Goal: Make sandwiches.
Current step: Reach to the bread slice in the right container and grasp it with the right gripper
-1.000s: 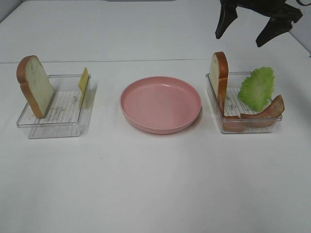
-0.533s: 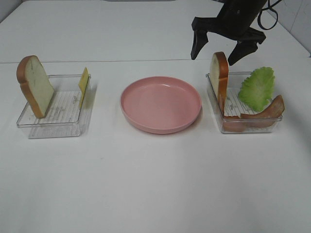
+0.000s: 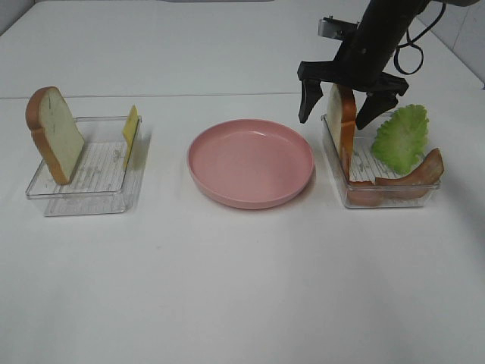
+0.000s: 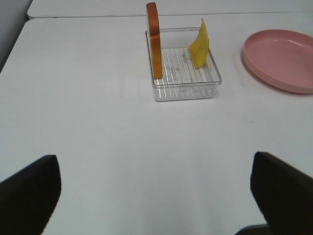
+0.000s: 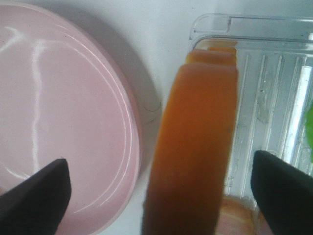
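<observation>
Standing on edge, the bread slice (image 3: 345,125) shows brown crust.

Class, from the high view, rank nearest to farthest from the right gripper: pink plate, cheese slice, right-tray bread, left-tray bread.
1. Right-tray bread: between the open fingers of the right gripper.
2. Pink plate: in the middle.
3. Cheese slice: at the plate-side wall of the left tray.
4. Left-tray bread: far left.
</observation>
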`<state>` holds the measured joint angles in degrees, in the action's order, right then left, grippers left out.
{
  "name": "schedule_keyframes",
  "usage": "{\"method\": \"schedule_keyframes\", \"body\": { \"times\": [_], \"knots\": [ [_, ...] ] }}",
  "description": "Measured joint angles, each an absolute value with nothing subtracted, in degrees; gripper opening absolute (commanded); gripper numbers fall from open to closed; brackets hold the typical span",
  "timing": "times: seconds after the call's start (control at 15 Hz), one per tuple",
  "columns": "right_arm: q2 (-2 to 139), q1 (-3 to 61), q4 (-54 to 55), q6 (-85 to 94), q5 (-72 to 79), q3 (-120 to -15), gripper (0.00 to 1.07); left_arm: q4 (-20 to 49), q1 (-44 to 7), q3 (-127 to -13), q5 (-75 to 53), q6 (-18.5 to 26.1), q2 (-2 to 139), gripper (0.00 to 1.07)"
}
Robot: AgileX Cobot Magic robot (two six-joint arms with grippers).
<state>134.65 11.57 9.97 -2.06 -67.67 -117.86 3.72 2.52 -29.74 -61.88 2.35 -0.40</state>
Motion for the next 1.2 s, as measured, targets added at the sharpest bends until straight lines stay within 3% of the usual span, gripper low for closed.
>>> {"method": "schedule_keyframes", "body": {
  "times": [0.13,0.2,0.33,0.67,0.73,0.8,0.93,1.2],
  "knots": [
    [134.6,11.6,8.6,-2.1,-67.7,-117.9,0.89,3.7,2.5,-29.7,-61.9,2.3,-0.4,0.98],
    [134.6,11.5,8.1,-2.1,-67.7,-117.9,0.59,3.7,2.5,-29.7,-61.9,2.3,-0.4,0.98],
    [134.6,11.5,8.1,-2.1,-67.7,-117.9,0.39,3.7,2.5,-29.7,-61.9,2.3,-0.4,0.98],
    [134.6,11.5,7.2,-2.2,-67.6,-117.9,0.37,3.7,2.5,-29.7,-61.9,2.3,-0.4,0.98],
    [134.6,11.5,7.2,-2.2,-67.6,-117.9,0.33,3.7,2.5,-29.7,-61.9,2.3,-0.4,0.98],
    [134.6,11.5,6.5,-2.6,-67.7,-117.9,0.12,3.7,2.5,-29.7,-61.9,2.3,-0.4,0.98],
    [134.6,11.4,6.4,-3.3,-67.7,-117.9,0.0,3.7,2.5,-29.7,-61.9,2.3,-0.4,0.98],
    [133.3,11.4,6.4,-5.2,-68.0,-117.9,0.0,3.7,2.5,-29.7,-61.9,2.3,-0.4,0.98]
  ]
}}
